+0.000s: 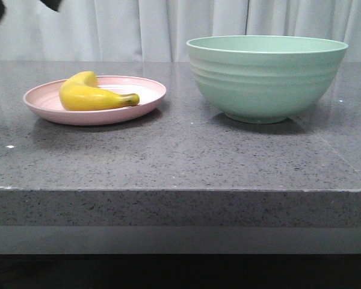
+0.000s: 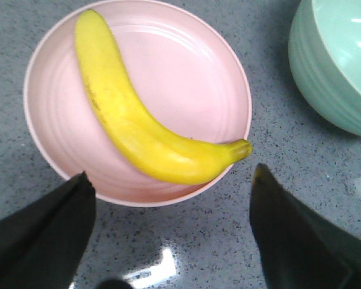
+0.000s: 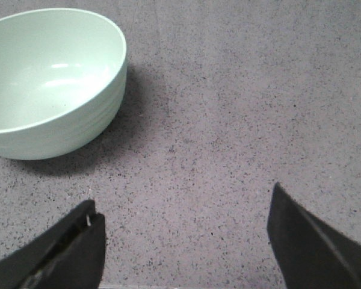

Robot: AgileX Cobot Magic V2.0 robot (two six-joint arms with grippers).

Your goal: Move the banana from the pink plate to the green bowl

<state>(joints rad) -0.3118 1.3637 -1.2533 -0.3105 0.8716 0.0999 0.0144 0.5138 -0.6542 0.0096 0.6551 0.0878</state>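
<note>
Banana [image 1: 95,93] lies on pink plate [image 1: 145,103] (green bowl [image 1: 266,78] nearby).

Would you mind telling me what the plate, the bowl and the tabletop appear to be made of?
The pink plate and green bowl look like matte moulded plastic or a fibre composite, with ridged bands and soft highlights. The tabletop looks like polished speckled grey stone, perhaps quartz or granite, as it reflects light.

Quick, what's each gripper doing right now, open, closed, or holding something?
Left gripper: open, empty, above the banana on the pink plate.
Right gripper: open, empty, over bare counter beside the green bowl.
</note>
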